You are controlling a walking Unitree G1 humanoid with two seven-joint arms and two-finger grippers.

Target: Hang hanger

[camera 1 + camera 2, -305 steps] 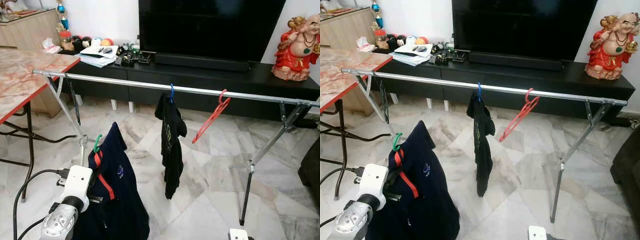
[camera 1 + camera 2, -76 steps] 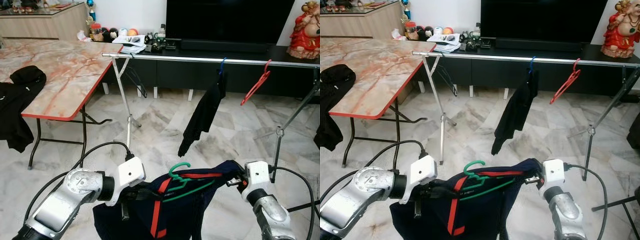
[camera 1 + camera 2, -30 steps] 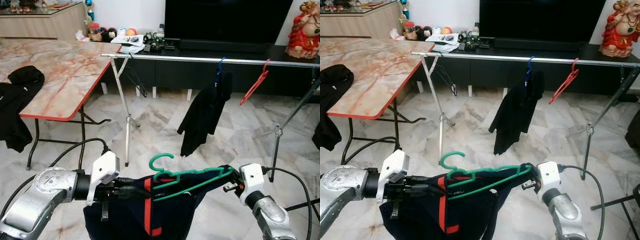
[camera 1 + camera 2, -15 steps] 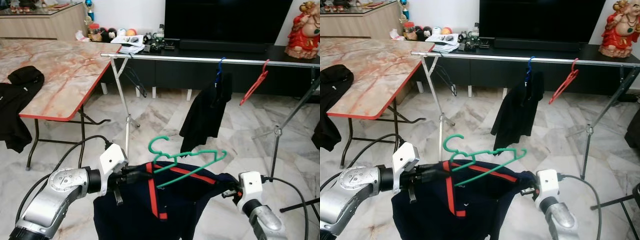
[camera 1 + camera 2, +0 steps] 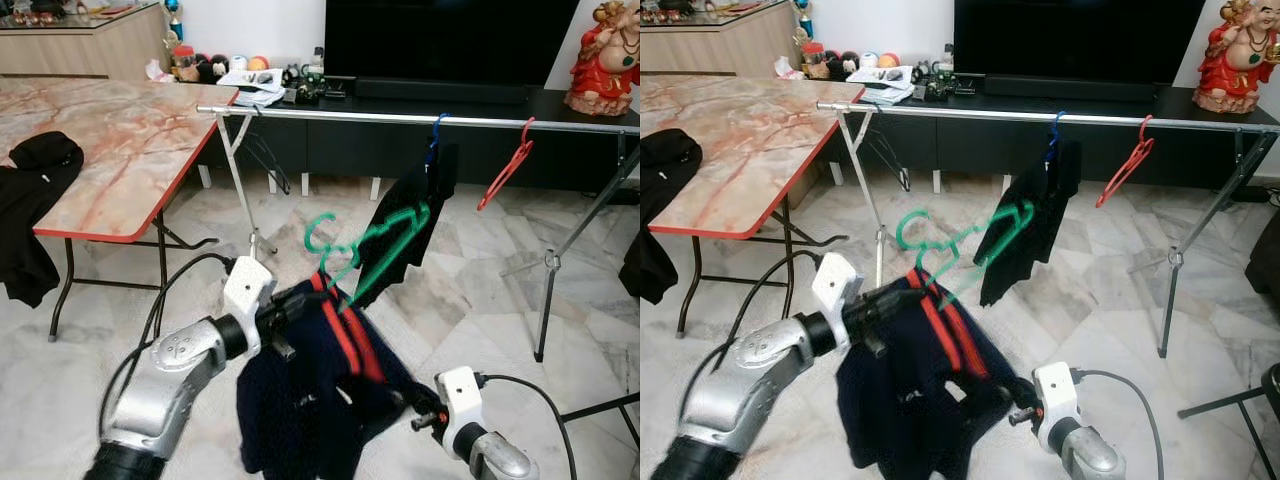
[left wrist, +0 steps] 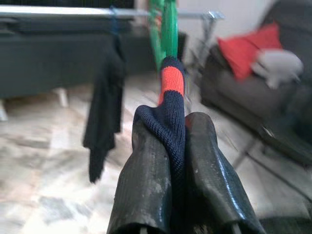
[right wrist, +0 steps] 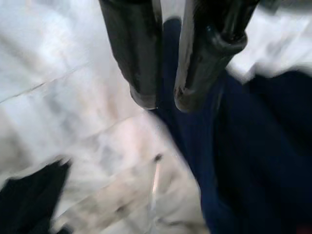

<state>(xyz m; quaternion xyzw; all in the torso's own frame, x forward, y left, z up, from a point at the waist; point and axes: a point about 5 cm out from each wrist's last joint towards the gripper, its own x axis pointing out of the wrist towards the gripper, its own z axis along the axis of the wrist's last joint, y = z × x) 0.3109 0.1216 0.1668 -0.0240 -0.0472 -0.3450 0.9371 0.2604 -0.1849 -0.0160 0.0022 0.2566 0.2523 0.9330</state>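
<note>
Where the left eye view looks down, the left gripper (image 5: 292, 303) is seen raised, clamped on a navy garment (image 5: 320, 400) carried on a green hanger (image 5: 368, 245), below the rail (image 5: 400, 118). In the left wrist view, its fingers (image 6: 146, 180) are pressed together on the navy-and-red collar edge. In the right wrist view, the right gripper (image 7: 165, 100) is shown slightly parted, navy cloth pinched between its fingers. A black shirt (image 5: 1025, 225) and red hanger (image 5: 1122, 165) are noted on the rail.

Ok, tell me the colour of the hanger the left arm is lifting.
Green hanger, clearest in the left eye view.
</note>
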